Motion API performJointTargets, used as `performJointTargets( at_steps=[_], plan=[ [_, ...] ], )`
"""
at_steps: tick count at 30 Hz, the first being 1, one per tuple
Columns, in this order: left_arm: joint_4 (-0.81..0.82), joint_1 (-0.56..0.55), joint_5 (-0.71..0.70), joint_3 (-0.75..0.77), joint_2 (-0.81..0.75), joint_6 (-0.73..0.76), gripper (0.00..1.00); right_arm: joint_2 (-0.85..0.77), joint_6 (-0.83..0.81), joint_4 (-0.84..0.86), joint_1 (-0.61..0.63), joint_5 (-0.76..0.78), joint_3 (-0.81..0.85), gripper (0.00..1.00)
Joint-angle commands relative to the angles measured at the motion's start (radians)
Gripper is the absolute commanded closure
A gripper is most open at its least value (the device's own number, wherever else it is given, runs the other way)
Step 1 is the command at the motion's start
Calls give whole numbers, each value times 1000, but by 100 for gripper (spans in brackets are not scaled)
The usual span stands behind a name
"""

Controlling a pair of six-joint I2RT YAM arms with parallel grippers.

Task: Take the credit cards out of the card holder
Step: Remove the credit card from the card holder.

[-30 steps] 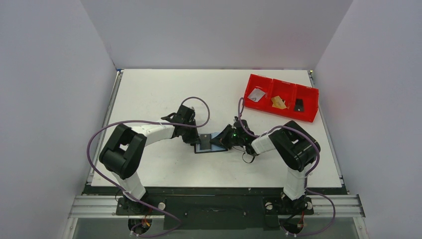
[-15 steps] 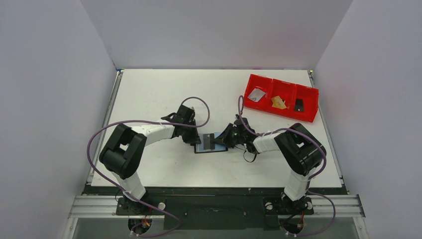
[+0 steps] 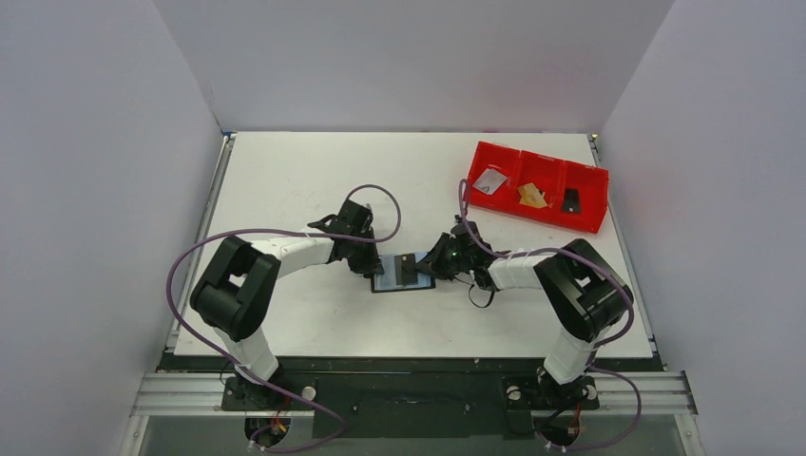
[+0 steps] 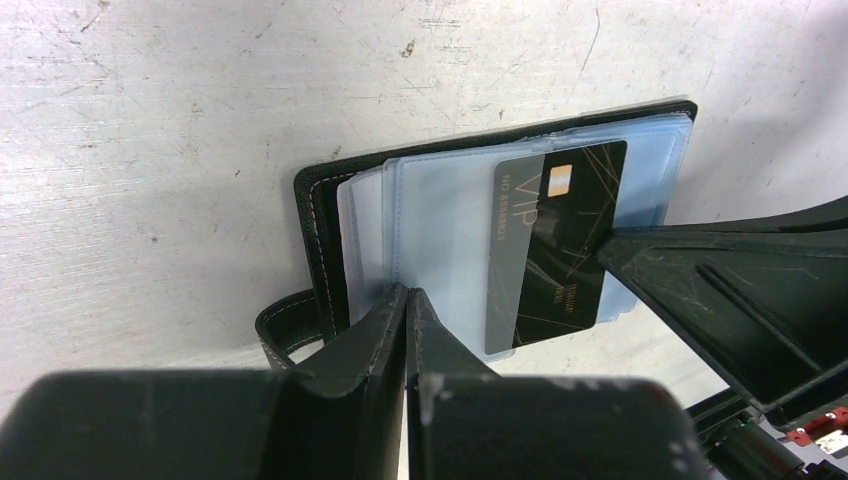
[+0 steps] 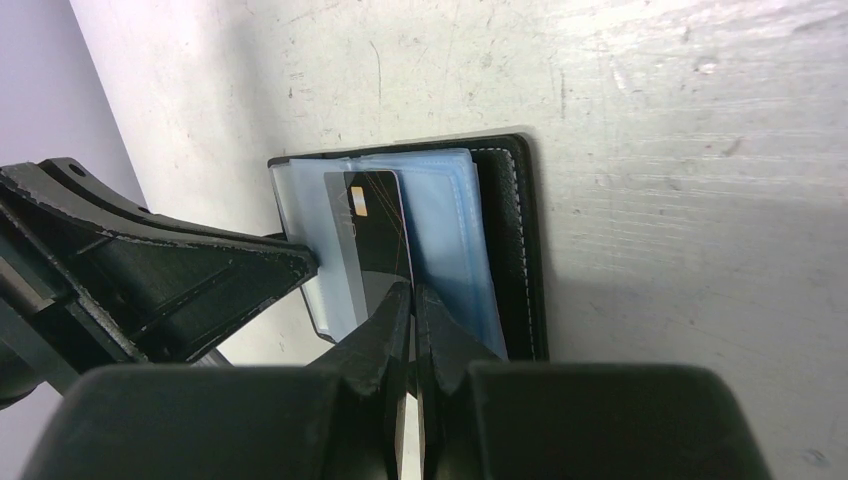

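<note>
Black plastic credit card (image 4: 555,250), half out of its clear sleeve, lies in the open black leather card holder (image 4: 318,230) at mid worktop (image 3: 314,180). The right gripper (image 5: 412,300) is clamped on its near edge, the card running lengthwise ahead. The left gripper (image 4: 405,310), fingers together, seems to pin the sleeves.

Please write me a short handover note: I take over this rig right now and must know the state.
Left tool: shut, tip on the clear sleeves of the open black leather card holder.
Right tool: shut, tip on the black VIP card, which sticks half out of a sleeve.
Done: silver-grey card, gold card, small black card, one per compartment of the red plastic tray.
Left: draw the VIP card fully out.
</note>
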Motion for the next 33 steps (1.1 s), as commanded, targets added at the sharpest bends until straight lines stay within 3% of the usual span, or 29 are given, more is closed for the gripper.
performJointTargets(
  at_steps=[1,22,33],
  plan=[
    [-55,3,-41,15,32,23,100,-69,-38,-36,-16,48,-4,100],
    [-97,0,-5,88,-17,43,100,-154,-83,-128,-41,47,6,100],
    [-83,1,109,138,-92,25,69,-187,-67,-130,-54,12,17,100]
  ],
)
